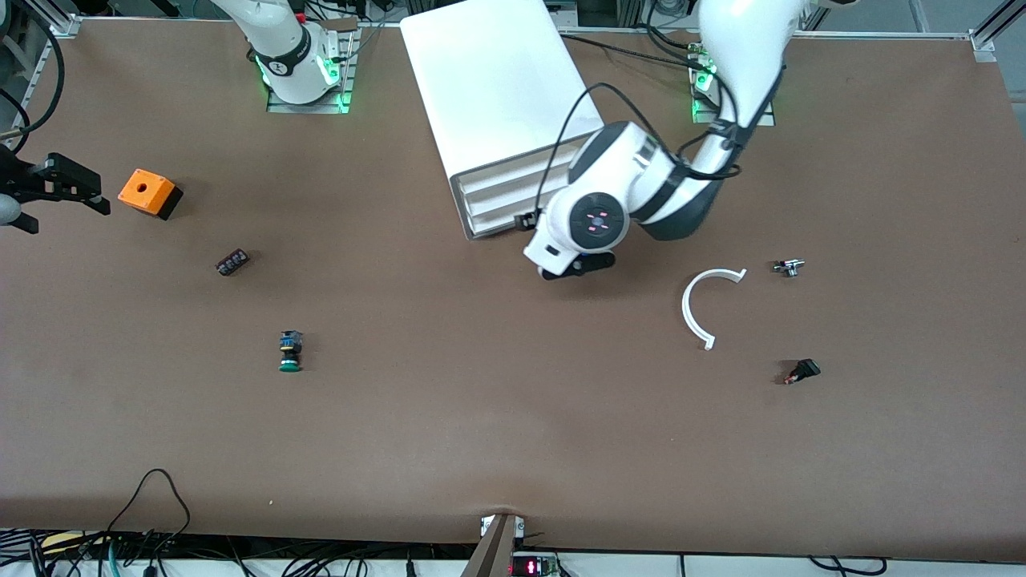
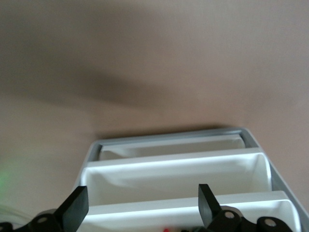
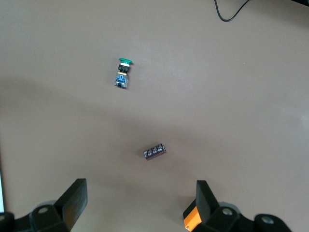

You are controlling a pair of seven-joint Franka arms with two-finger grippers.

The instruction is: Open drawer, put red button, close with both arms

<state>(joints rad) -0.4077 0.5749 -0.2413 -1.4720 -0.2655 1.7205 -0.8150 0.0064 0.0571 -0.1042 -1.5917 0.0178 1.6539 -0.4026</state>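
Fingers [image 2: 75,208] of the left gripper [image 2: 142,191] stand spread wide and hold nothing. The gripper hangs just in front of the cabinet [image 1: 489,88], over the nearest of three white trays. This tray, the drawer [image 2: 183,212], seems to sit level with the two others.

At the very edge of the left wrist view a small red speck [image 2: 168,228] shows inside this drawer, between the fingers. I judge it is the red button, already in. If so, the step in hand is the closing.

To close well, the left gripper should come down to the drawer front and press flat on it, not on the rim. The tray is wide and shallow, so a push at one end only can turn it and jam it. The right gripper [image 3: 140,186] should therefore take the other end, and both should push together and slowly. The cabinet looks light and may slide on the bench [image 1: 481,417].

The right gripper is also released and empty. It waits well apart, at the right arm's end, near the orange box [image 1: 148,192].

In the front view the left wrist covers the drawer front, so whether it is open at all I cannot tell. The red speck is cut off, and its shape is not clear. A small black part [image 1: 802,371] with a reddish tip lies at the left arm's end; what it is I cannot make out.
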